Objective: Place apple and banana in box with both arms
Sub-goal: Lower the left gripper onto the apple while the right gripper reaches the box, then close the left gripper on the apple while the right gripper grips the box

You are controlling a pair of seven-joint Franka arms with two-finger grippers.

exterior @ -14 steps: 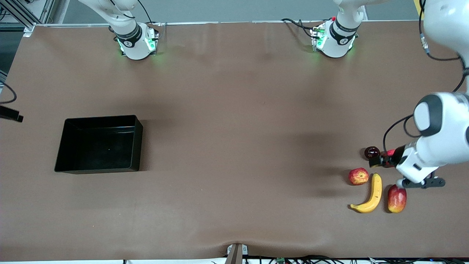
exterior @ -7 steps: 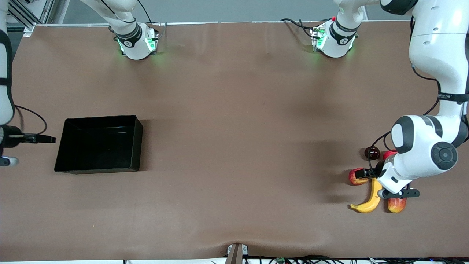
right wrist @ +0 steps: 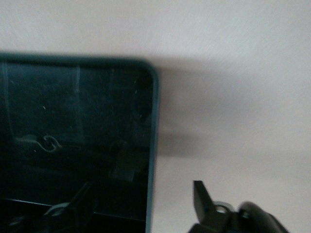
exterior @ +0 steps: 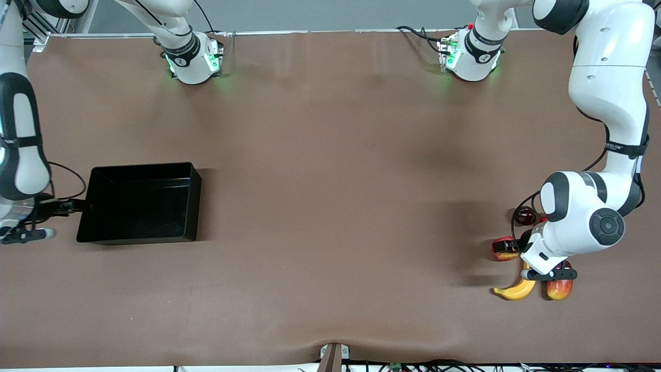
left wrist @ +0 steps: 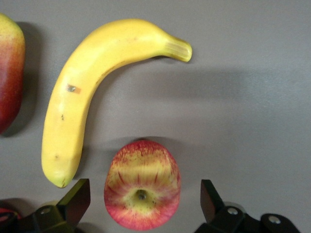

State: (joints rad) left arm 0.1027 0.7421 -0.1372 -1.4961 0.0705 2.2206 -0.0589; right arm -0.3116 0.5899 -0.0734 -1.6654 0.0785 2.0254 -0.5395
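Observation:
The apple (left wrist: pixel 142 184), red with yellow streaks, lies stem dimple up between the open fingers of my left gripper (left wrist: pixel 142 204). In the front view the left gripper (exterior: pixel 508 247) hangs low over the apple (exterior: pixel 503 255) and hides most of it. The yellow banana (exterior: pixel 515 290) lies beside the apple, nearer the front camera, and shows whole in the left wrist view (left wrist: pixel 92 87). The black box (exterior: pixel 139 204) sits toward the right arm's end. My right gripper (exterior: pixel 69 206) is open, its fingers on either side of the box's end wall (right wrist: pixel 154 145), with nothing in it.
A red-yellow mango-like fruit (exterior: pixel 559 289) lies beside the banana and shows at the edge of the left wrist view (left wrist: pixel 9 73). A small dark red fruit (exterior: pixel 524 215) lies farther from the front camera than the apple. The left arm's wrist hangs over these fruits.
My left gripper has moved from beside the dark red fruit to over the apple. My right arm has come into view and reached the box's end wall.

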